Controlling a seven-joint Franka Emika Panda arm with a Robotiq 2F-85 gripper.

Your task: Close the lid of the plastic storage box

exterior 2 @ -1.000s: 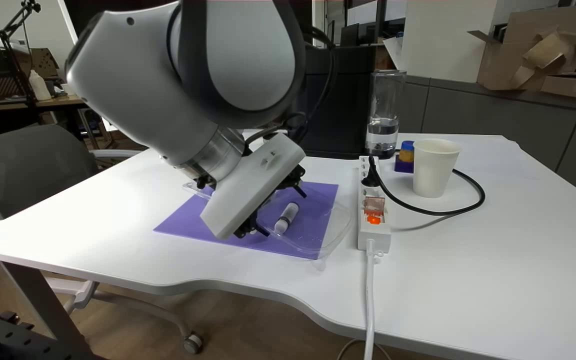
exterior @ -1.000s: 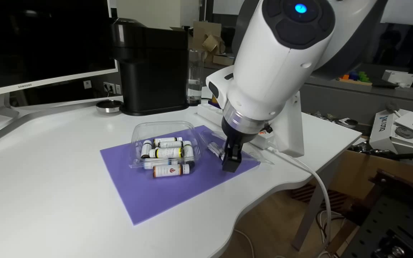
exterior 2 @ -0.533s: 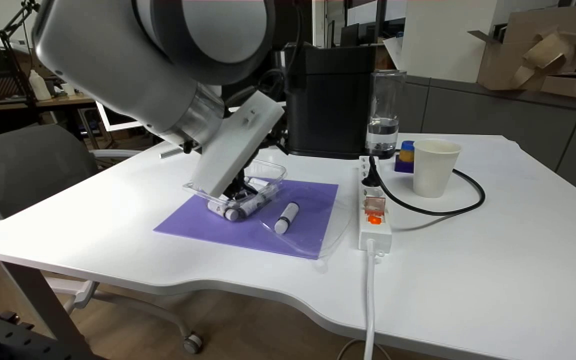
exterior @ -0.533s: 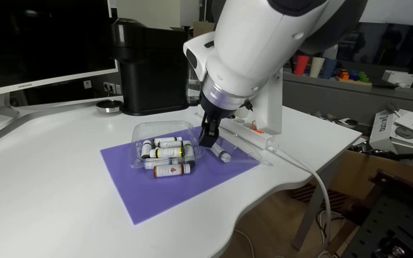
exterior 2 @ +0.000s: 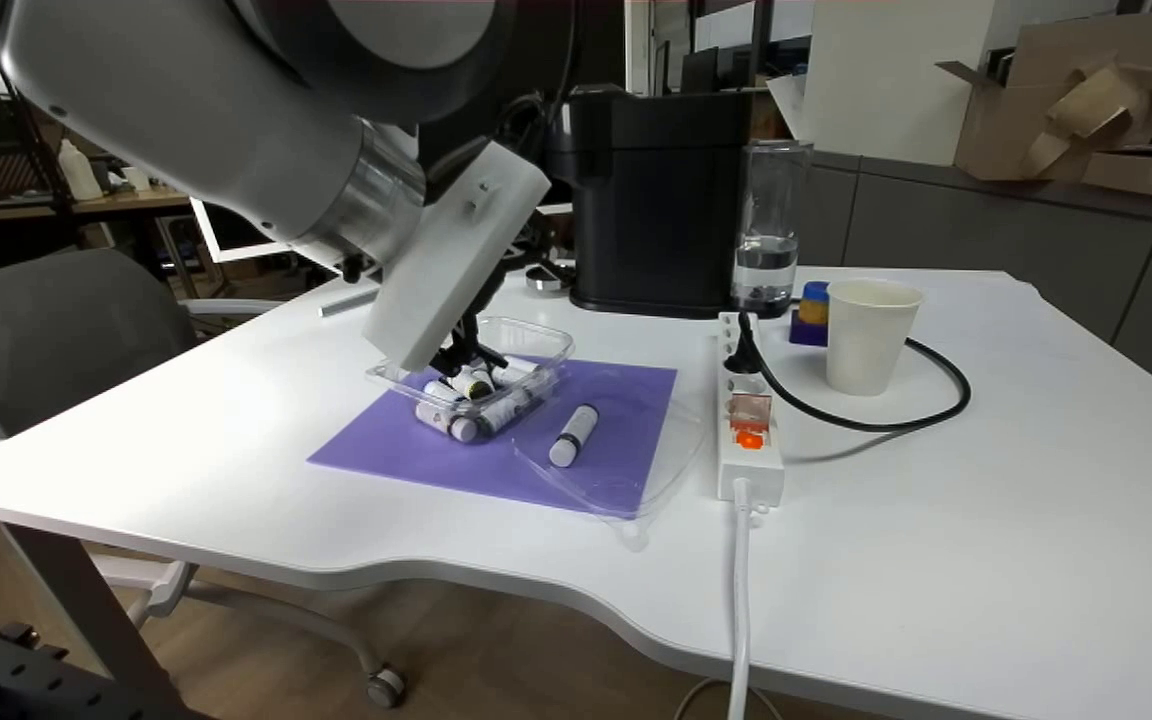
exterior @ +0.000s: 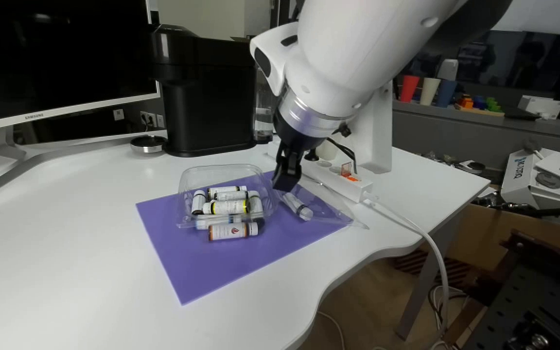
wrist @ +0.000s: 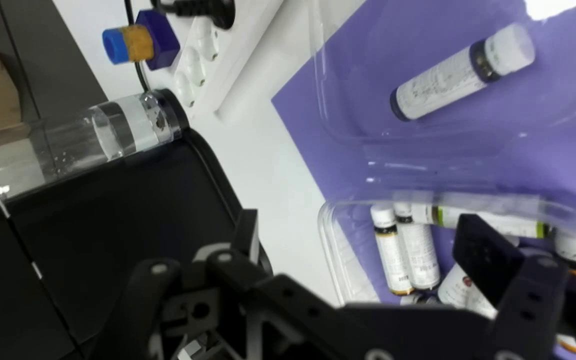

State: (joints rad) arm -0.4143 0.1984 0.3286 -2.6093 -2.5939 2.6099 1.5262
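The clear plastic storage box [exterior: 183, 194] stands on the purple mat with several white-labelled vials [wrist: 393, 255] in it. Its lid [exterior 2: 671, 470] is folded back flat over the mat and part of the table, transparent and hard to make out. A single vial [exterior 2: 573, 436] lies within the lid's outline; whether it is on or under the plastic I cannot tell. My gripper [wrist: 360, 220] is open above the box, nothing between its fingers. In the wrist view, one finger [wrist: 488, 255] overlaps the vials and the other is beyond the box's rim.
A white power strip [exterior 2: 748, 470] with a cable runs close beside the lid. Near it are a paper cup [exterior 2: 868, 335] and a glass cylinder [exterior 2: 766, 230]. The black appliance [exterior: 207, 97] rises behind the purple mat [exterior: 202, 272]. A monitor [exterior: 56, 58] is farther along the table.
From low over the lid, my gripper has moved across to above the box and risen clearly, uncovering the single vial. The lid's outer edge has shifted only a little.
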